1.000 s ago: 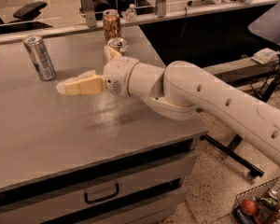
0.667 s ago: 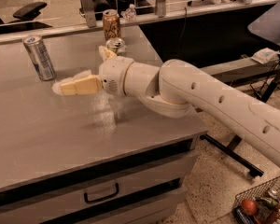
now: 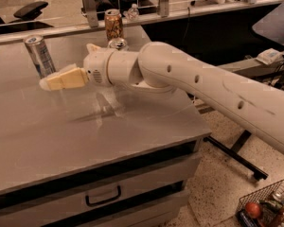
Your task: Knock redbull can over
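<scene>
The redbull can (image 3: 39,56) is slim, silver and blue, and stands upright at the back left of the grey table (image 3: 85,136). My gripper (image 3: 48,83) reaches in from the right, just right of and in front of the can's base, a small gap away. Its cream fingers (image 3: 66,79) are wide open, holding nothing. My white arm (image 3: 203,89) stretches across the table's right side.
An orange-brown patterned can (image 3: 113,24) stands at the table's back edge. Another can's silver top (image 3: 117,43) shows behind my wrist. A small bottle (image 3: 132,12) stands beyond. A wire basket (image 3: 265,207) sits on the floor at the lower right. Drawers (image 3: 103,196) front the table.
My gripper has moved left across the table, closer to the redbull can. The can has not moved.
</scene>
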### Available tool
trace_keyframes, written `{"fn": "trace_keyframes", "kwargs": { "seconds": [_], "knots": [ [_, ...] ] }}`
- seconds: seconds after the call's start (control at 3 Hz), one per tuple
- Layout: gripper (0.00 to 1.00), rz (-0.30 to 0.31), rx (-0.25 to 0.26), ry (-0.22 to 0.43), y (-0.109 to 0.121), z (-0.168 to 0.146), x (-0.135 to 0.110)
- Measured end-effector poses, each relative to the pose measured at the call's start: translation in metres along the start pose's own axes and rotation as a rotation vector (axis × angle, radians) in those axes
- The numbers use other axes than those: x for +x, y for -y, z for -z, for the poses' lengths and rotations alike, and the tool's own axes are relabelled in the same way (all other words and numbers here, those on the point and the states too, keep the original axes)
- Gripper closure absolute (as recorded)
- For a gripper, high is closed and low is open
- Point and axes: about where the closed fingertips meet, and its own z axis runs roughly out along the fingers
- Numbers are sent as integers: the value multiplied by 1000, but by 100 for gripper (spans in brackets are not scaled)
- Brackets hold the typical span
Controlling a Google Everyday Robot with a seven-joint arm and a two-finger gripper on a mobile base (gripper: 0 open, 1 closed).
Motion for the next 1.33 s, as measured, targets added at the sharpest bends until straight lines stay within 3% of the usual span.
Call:
{"fn": "trace_keyframes", "kwargs": {
  "seconds": [0.33, 0.67, 1.33],
  "knots": [
    [0, -29, 56, -69, 17, -24, 15],
    [0, -15, 122, -93, 32, -45, 22],
    [0, 46, 161, -81, 50, -90, 15]
  ]
}}
